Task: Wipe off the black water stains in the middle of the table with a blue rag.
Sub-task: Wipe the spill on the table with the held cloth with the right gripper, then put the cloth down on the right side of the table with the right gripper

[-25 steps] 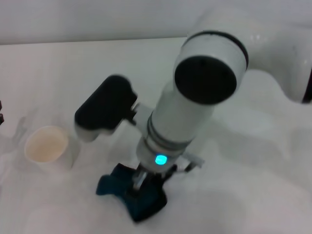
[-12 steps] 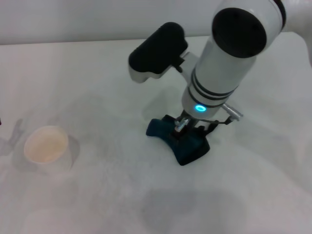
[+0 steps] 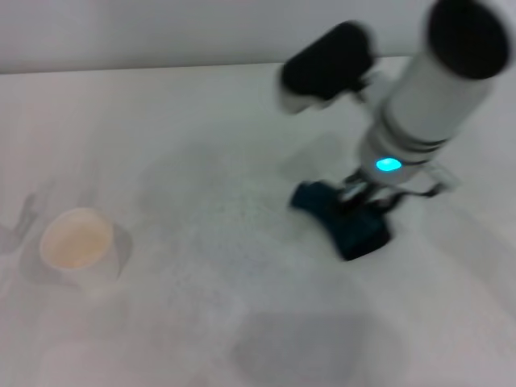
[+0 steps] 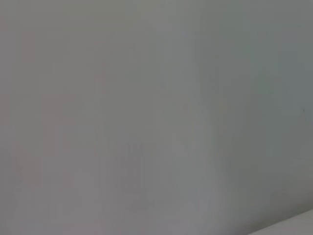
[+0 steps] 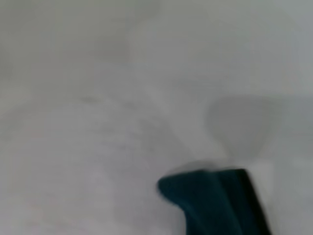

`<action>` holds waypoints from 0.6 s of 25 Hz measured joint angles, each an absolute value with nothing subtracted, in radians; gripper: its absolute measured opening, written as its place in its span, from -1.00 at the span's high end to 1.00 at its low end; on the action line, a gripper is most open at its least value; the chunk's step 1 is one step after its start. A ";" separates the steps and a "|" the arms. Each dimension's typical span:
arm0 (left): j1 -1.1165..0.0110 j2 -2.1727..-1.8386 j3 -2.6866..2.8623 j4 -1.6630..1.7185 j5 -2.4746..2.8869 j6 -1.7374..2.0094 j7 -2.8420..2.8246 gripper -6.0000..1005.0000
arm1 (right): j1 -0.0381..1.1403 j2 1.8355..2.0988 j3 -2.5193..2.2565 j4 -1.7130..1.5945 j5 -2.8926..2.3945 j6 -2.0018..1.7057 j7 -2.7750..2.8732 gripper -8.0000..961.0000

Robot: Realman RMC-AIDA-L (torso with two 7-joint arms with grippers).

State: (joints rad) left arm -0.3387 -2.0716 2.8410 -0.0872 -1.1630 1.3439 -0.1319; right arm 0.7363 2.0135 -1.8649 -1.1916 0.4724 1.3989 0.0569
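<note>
My right gripper [image 3: 360, 203] is shut on the blue rag [image 3: 343, 219] and presses it on the white table [image 3: 201, 121] at the right of the middle. The rag is dark teal and bunched under the fingers; it also shows in the right wrist view [image 5: 215, 203]. No black water stain shows on the table; only a faint grey wet smear [image 3: 218, 234] lies left of the rag. The left gripper is out of view; its wrist view shows only a blank grey surface.
A cream-white paper cup [image 3: 76, 242] stands at the left of the table. The table's far edge [image 3: 161, 68] runs along the top of the head view. A soft shadow [image 3: 314, 347] lies near the front.
My right arm has swept the rag from the front middle of the table to the right and farther back. The cup has not moved.
</note>
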 joint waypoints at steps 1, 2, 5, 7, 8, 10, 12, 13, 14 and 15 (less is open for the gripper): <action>-0.340 -2.072 2.841 -0.088 -1.163 1.344 -0.132 -0.75 | 0.712 2.016 -1.817 -1.211 0.442 1.422 0.038 0.82; -0.340 -2.072 2.841 -0.088 -1.163 1.344 -0.132 -0.75 | 0.688 2.016 -1.773 -1.229 0.412 1.441 0.017 0.82; -0.341 -2.072 2.839 -0.088 -1.163 1.344 -0.132 -0.75 | 0.632 2.009 -1.675 -1.252 0.376 1.482 -0.031 0.81; -0.341 -2.072 2.834 -0.088 -1.164 1.344 -0.132 -0.75 | 0.606 2.009 -1.627 -1.255 0.357 1.497 -0.061 0.81; -0.341 -2.072 2.833 -0.088 -1.165 1.344 -0.132 -0.75 | 0.595 2.011 -1.609 -1.255 0.350 1.502 -0.077 0.81; -0.341 -2.072 2.832 -0.088 -1.168 1.344 -0.132 -0.75 | 0.579 2.011 -1.591 -1.254 0.341 1.506 -0.093 0.81; -0.341 -2.072 2.832 -0.088 -1.170 1.344 -0.132 -0.75 | 0.572 2.010 -1.565 -1.248 0.323 1.507 -0.099 0.81; -0.342 -2.073 2.832 -0.088 -1.170 1.344 -0.132 -0.75 | 0.569 2.008 -1.546 -1.247 0.309 1.507 -0.102 0.81; -0.343 -2.073 2.832 -0.087 -1.170 1.344 -0.132 -0.75 | 0.564 2.008 -1.519 -1.247 0.291 1.511 -0.109 0.81; -0.343 -2.074 2.832 -0.087 -1.170 1.344 -0.132 -0.75 | 0.560 2.009 -1.495 -1.248 0.275 1.515 -0.116 0.81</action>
